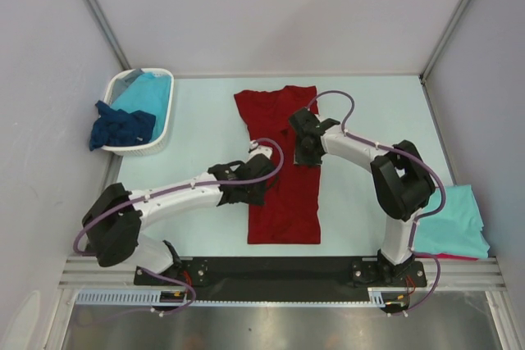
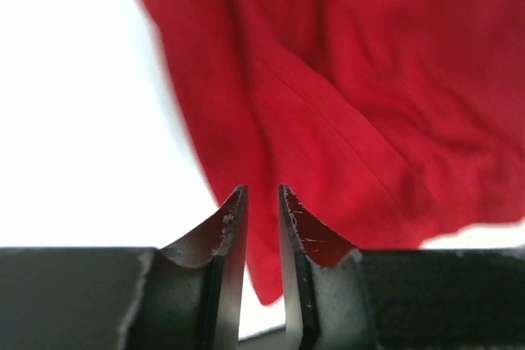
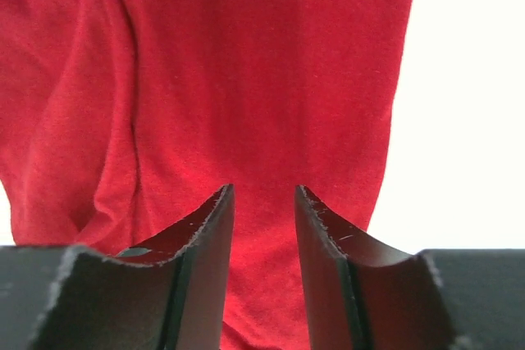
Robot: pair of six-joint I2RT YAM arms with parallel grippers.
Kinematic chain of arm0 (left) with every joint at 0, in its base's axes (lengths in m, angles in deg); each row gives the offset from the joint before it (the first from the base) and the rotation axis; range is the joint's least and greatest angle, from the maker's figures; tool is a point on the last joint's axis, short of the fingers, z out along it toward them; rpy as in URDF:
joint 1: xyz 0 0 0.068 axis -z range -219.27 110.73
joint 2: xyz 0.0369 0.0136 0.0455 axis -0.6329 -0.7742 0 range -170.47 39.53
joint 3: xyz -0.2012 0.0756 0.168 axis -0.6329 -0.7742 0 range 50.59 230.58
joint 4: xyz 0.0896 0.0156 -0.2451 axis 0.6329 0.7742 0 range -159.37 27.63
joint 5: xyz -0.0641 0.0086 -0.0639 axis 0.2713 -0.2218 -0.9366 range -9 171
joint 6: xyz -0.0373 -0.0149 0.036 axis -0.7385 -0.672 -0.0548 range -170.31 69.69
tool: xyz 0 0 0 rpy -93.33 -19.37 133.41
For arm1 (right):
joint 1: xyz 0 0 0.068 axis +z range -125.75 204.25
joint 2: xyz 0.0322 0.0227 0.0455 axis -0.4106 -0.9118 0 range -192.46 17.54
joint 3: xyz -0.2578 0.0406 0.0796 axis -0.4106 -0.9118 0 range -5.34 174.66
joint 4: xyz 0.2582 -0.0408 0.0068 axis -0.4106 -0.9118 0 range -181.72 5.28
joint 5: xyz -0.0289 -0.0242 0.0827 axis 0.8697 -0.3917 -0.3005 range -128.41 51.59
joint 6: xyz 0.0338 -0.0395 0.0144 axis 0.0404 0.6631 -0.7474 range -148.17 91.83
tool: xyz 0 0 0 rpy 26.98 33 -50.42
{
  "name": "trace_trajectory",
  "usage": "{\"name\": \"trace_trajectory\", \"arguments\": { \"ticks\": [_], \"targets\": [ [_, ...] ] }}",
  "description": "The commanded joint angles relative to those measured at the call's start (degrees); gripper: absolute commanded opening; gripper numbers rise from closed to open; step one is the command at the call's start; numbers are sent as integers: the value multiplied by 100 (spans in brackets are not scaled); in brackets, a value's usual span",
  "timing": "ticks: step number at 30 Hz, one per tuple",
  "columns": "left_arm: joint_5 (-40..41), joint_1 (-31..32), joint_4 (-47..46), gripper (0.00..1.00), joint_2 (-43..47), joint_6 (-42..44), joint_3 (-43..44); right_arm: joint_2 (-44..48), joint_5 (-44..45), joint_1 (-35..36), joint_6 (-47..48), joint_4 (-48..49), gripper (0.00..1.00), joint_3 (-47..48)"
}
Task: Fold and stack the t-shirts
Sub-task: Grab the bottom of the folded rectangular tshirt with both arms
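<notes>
We start with the pale bench (image 1: pixel 369 112), which carries everything here. Down its middle lies the long dark red cloth t-shirt (image 1: pixel 283 211), drawn into a narrow strip running from the far side towards the arms, with its far end wider and rumpled. At the bench's near right edge sits a folded turquoise cloth t-shirt (image 1: pixel 455 219), and a sliver of another red t-shirt (image 1: pixel 451 256) peeks out from under it. Over in the far left corner is the white plastic basket (image 1: pixel 168 116), with a turquoise shirt (image 1: pixel 146 92) inside and a dark navy blue shirt (image 1: pixel 123 127) spilling over its near left rim.

Now the tools. The right tool (image 3: pixel 262 188) hovers over the red shirt's far right part, jaws clearly apart and nothing but cloth showing between them. The left tool (image 2: pixel 262 190) is at the shirt's left edge, jaws only narrowly apart, the cloth's edge showing through the gap.
</notes>
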Motion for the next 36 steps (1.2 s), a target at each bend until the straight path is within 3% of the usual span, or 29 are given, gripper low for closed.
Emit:
{"name": "trace_trajectory", "arguments": {
  "ticks": [1, 5, 13, 27, 30, 31, 36],
  "targets": [
    [7, -469, -296, 25, -237, 315, 318, -64, 118, -11, 72, 129, 38, 224],
    [-326, -882, -454, 22, -808, 667, 741, -187, 75, -64, 90, 137, 32, 215],
    [-661, -1111, -331, 13, -2328, 993, 1953, -425, -48, -222, 151, 199, 24, 356],
    [-1285, -1955, -129, 7, -3366, 843, 2859, -1215, -444, -573, 283, 199, 11, 971],
    [-1347, -1973, -76, 4, -3560, 861, 3184, -1347, -540, -626, 274, 216, 0, 1067],
    [-1391, -1981, -59, 0, -3613, 861, 3237, -1365, -575, -644, 266, 217, 0, 1085],
    [-1530, -1990, -41, 0, -3841, 826, 3474, -1471, -629, -706, 257, 217, 0, 1112]
  ]
}}
